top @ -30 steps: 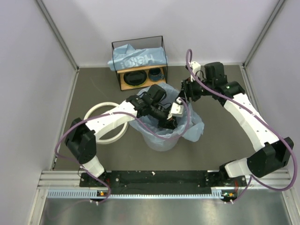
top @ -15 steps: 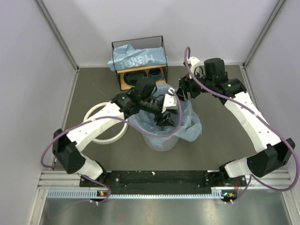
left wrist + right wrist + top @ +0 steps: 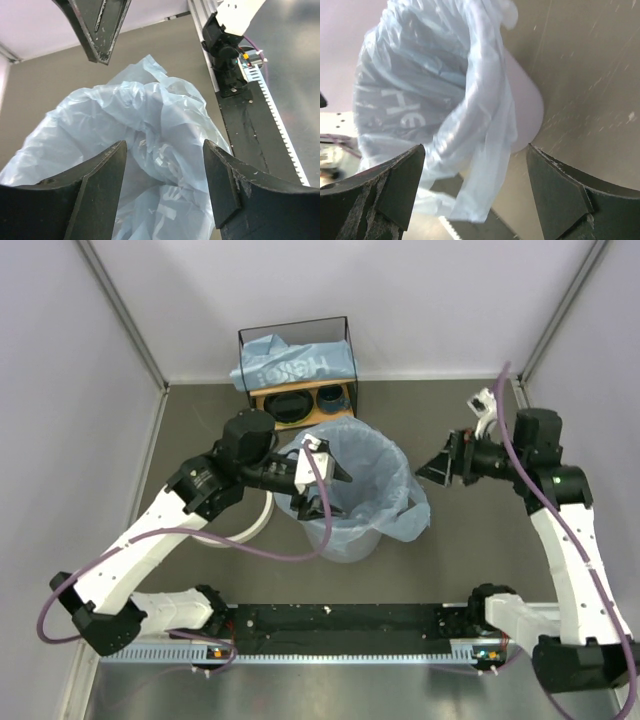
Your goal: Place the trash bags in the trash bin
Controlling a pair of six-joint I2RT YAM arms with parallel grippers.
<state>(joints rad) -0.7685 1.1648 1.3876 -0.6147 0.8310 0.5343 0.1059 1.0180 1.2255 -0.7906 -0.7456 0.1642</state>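
A light-blue trash bag (image 3: 362, 455) hangs open in the whitish trash bin (image 3: 345, 546), its edges draped over the rim and down the right side. My left gripper (image 3: 325, 486) hovers open over the bin's left rim. In the left wrist view, crumpled bag film (image 3: 150, 120) lies beyond my open left gripper (image 3: 165, 187). To the right of the bin, my right gripper (image 3: 441, 468) stands open and apart from it. The right wrist view shows the lettered bag (image 3: 425, 95) and the bin wall (image 3: 527, 107) beyond my open right gripper (image 3: 477, 195). Another trash bag (image 3: 290, 365) lies on the shelf.
The black-wire-framed wooden shelf (image 3: 262, 412) stands at the back with dark bowls (image 3: 290, 406) and a cup (image 3: 331, 397) under the bag. A white ring (image 3: 252, 528) lies on the table left of the bin, partly under my left arm. Walls close in on both sides.
Both grippers have opened and let go of the bag. My left gripper pulled back left out of the bin. My right arm swung away to the right.
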